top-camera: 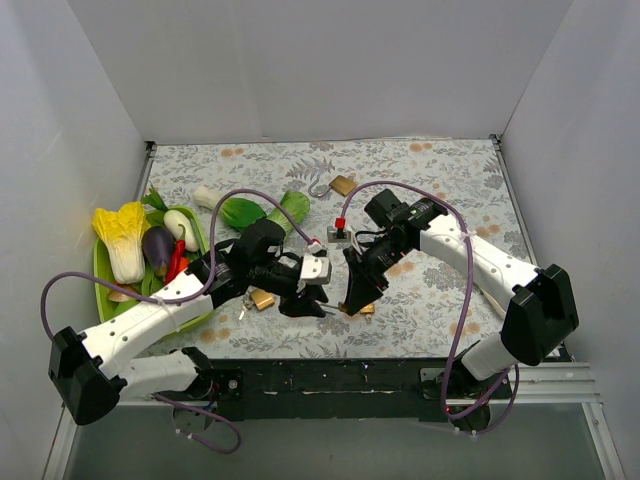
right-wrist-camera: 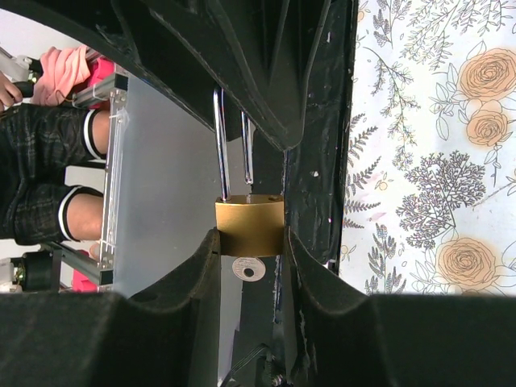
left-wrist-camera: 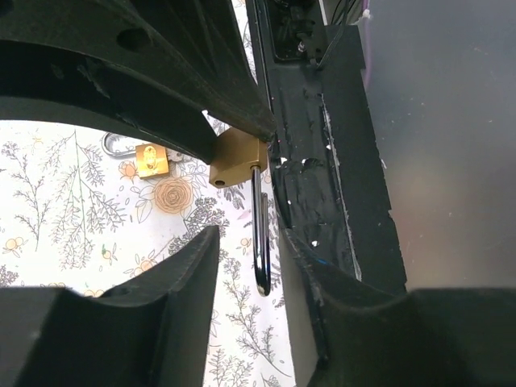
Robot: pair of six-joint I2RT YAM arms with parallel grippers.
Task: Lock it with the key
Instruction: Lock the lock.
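My right gripper [right-wrist-camera: 251,239] is shut on the body of a brass padlock [right-wrist-camera: 249,222] and holds it well above the table. A round silver key head [right-wrist-camera: 248,268] sticks out of the padlock's underside. The steel shackle [left-wrist-camera: 260,234] stands raised out of the body, one leg free. It points into the gap of my left gripper [left-wrist-camera: 247,239]. Those jaws stand apart on either side of the shackle, which lies close to the right finger [left-wrist-camera: 302,274], with a clear gap on the other side. In the top view my left gripper [top-camera: 303,298] faces the right one.
A second brass padlock [top-camera: 262,298] lies on the flowered cloth by my left wrist, and another one [top-camera: 341,184] farther back. A small grey camera with a red plug [top-camera: 339,232] sits on my right wrist. A green tray [top-camera: 100,270] with vegetables is at the left; bok choy [top-camera: 290,208] lies beside it.
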